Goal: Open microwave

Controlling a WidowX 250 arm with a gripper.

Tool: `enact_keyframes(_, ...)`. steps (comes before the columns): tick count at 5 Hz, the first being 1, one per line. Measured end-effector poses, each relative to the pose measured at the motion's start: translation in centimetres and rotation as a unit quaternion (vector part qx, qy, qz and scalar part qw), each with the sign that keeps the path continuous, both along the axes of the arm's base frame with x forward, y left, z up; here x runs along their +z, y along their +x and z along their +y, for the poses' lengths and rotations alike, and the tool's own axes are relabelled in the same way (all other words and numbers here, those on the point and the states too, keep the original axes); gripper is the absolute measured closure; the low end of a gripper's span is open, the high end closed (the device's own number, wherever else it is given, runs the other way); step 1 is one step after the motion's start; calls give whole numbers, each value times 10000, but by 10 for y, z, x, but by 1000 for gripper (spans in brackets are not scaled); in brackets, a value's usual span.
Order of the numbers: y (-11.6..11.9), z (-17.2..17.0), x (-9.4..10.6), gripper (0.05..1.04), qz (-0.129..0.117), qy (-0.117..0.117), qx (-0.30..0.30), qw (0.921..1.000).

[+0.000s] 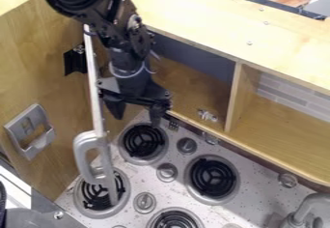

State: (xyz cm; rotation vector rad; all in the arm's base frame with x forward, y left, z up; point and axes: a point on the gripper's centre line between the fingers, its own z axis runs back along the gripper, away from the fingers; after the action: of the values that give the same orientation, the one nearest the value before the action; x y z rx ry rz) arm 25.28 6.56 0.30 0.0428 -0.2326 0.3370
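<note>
While the microwave door (95, 92) stands open at left,
I have my gripper (137, 119) left of centre, jaws spread.

Left of the gripper (136, 121) is the door (95, 96); right of it is the shelf (187, 94). Below it, burners (213, 178) sit on the stove (172, 158).
</note>
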Motion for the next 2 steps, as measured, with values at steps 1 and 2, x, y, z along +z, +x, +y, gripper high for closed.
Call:
enact_keyframes(1, 0, 11, 5, 84, -105, 61, 184, 9998)
enact_keyframes(2, -2, 19, 6, 84, -100, 138, 327, 9993)
